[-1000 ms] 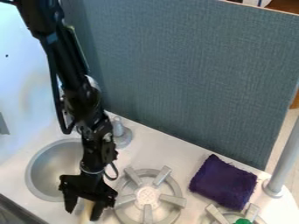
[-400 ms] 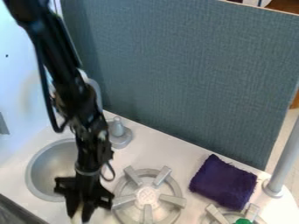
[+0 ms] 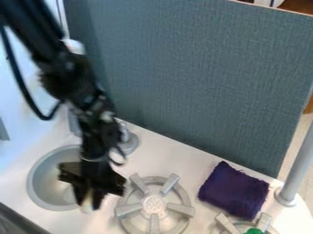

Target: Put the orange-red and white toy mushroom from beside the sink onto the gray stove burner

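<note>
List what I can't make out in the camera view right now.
All in the camera view:
Pale item in the claw: blurred, partly covered by the claw; can't tell what it is.
Sink: right side hidden behind arm and claw.
Tap: partly hidden by the arm.
Green thing at the right-hand burner: both cut off by the bottom edge.

Panel (image 3: 202, 82): along the counter's (image 3: 177, 157) back edge
Sink (image 3: 44, 183): in the counter's left part
Tap (image 3: 128, 142): behind the sink, to its right
Burner (image 3: 154, 205): right of the sink
Cloth (image 3: 234, 191): right of the burner, near the back edge
Post (image 3: 298, 169): right of the cloth
Second burner (image 3: 229, 225): before the cloth
</note>
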Robot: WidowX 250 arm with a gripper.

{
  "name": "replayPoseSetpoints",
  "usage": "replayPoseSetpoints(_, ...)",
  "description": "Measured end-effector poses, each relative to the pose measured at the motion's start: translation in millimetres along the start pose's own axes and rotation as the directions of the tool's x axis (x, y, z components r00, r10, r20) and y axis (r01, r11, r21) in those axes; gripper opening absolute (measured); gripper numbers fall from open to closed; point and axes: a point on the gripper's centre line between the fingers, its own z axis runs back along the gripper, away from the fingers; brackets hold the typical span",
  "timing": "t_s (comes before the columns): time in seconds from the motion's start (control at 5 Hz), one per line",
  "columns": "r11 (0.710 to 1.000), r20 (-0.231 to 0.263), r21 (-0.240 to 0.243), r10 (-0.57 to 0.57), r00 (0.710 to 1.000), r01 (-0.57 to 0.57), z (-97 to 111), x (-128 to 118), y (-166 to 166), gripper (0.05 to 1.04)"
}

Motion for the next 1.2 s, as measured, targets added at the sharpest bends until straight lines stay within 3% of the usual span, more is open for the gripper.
replayPoseSetpoints(0.2,0.998,0.000,-0.058,-0.035,0.999,0.035,11,15,-28,0.331)
replayPoseSetpoints(0.6,0.997,-0.084,-0.010,-0.078,0.993,0.077,-16,38,-49,0.331)
replayPoseSetpoints(1.0,0.997,-0.133,-0.005,-0.081,0.988,0.081,-35,57,-60,0.331)
replayPoseSetpoints(1.2,0.996,-0.162,-0.030,-0.084,0.983,0.080,-44,60,-67,0.331)
